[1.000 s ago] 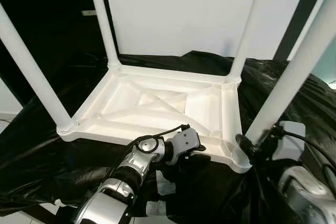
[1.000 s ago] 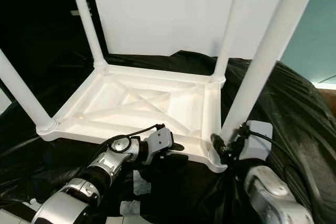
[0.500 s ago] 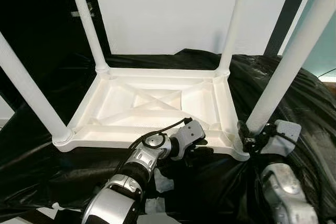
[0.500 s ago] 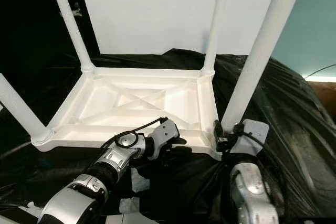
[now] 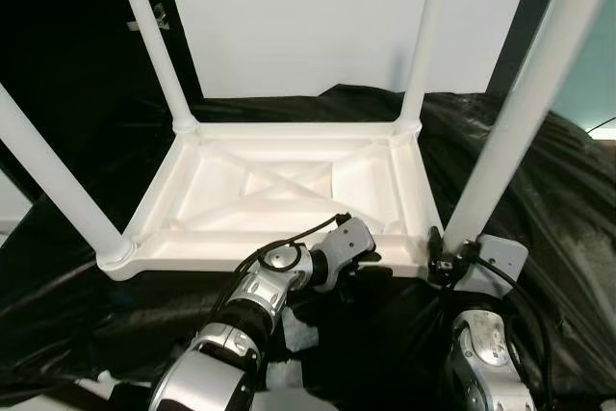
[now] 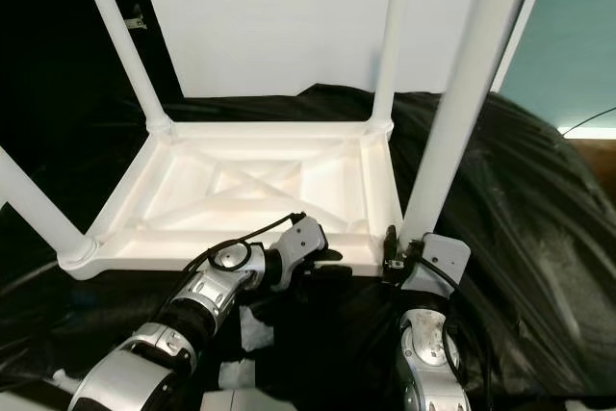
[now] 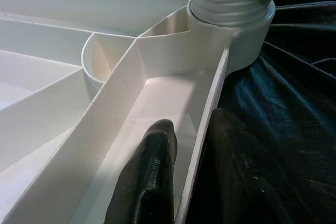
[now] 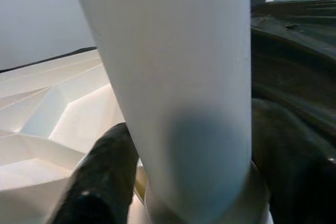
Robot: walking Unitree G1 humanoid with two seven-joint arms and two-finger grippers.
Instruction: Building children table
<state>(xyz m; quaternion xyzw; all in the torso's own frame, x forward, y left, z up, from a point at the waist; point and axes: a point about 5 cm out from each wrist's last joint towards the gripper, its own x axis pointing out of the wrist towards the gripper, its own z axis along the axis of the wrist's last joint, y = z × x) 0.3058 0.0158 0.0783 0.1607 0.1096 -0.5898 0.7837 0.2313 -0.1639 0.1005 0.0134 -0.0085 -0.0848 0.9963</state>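
A white plastic children's table (image 5: 217,230) lies upside down on black sheeting, its four legs pointing up. My left gripper (image 5: 372,272) is at the near edge, shut on the table's rim (image 7: 197,145): one finger (image 7: 152,177) lies inside the ribbed underside, the other outside against the sheeting. To the right, my right gripper (image 5: 445,253) is shut around the base of the near right leg (image 5: 520,113), with a black finger (image 8: 100,182) on either side of the white tube (image 8: 178,93). That leg stands in its threaded corner socket (image 7: 233,11).
The other legs rise at the near left (image 5: 53,175), far left (image 5: 154,45) and far right (image 5: 425,45). Crumpled black plastic sheeting (image 5: 549,209) covers the surface all round. A white panel (image 5: 318,16) stands behind. White scraps (image 5: 298,334) lie under my left arm.
The whole picture has shifted, so the camera has moved and the table now looks squarer to me. Both grippers keep their holds. My right arm now stands closer under the near right leg.
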